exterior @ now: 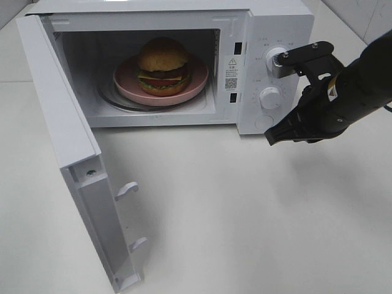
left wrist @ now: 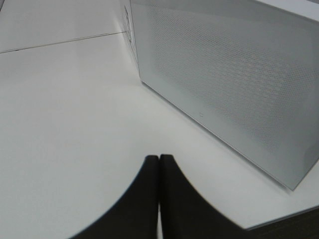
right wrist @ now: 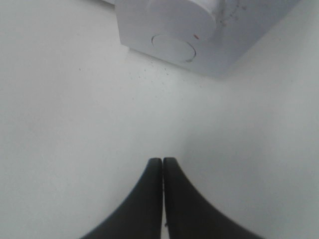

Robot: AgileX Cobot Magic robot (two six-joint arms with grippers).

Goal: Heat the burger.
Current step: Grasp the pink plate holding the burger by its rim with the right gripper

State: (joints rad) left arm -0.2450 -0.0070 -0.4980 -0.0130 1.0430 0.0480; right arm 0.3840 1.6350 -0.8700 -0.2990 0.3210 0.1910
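White, smooth tabletop is carrying a white box-shaped microwave oven, whose hinged white door is standing wide open. Small round burger with a golden-brown bun is sitting on a pink round plate inside the oven. Black right gripper, jaws pressed together and holding nothing, is hovering just beside the round button at the oven's lower front corner. Black left gripper, likewise closed and empty, is facing a perforated white panel. Risk noted: with the door open, heating is not going to start, so working the controls now is likely achieving nothing. A hard push is risking shoving the oven backwards, and a careless door swing is risking a jolt to plate and burger.
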